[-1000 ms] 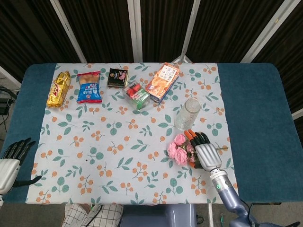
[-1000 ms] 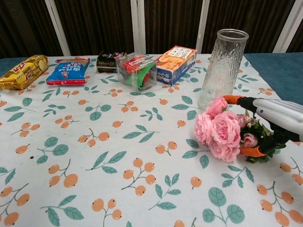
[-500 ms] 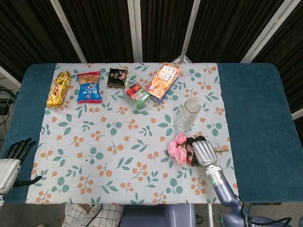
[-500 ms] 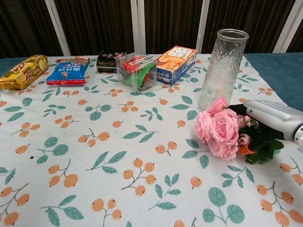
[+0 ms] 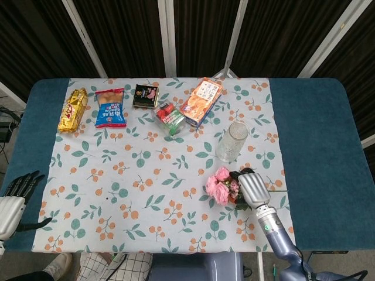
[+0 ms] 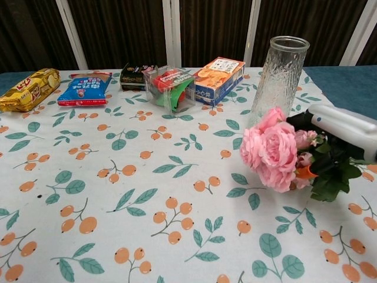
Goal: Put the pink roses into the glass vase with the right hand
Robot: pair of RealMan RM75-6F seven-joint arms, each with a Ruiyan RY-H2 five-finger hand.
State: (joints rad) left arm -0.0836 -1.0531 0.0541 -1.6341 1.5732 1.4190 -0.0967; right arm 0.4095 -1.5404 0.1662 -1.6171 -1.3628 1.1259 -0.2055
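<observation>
The right hand (image 6: 339, 127) is gripping the pink roses (image 6: 270, 150) by their leafy stems just beside the glass vase (image 6: 278, 82), so lifting and inserting are remaining.

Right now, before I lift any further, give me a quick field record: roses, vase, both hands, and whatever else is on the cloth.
roses: pink roses gripped by the right hand, blooms pointing left, near the vase's base
vase: glass vase upright, nothing in it, just behind the roses
left hand: left hand at the table's near left edge, fingers apart, holding nothing
back row: gold snack bag, blue snack bag, dark small box, clear box, orange box
task state: roses not yet in vase
</observation>
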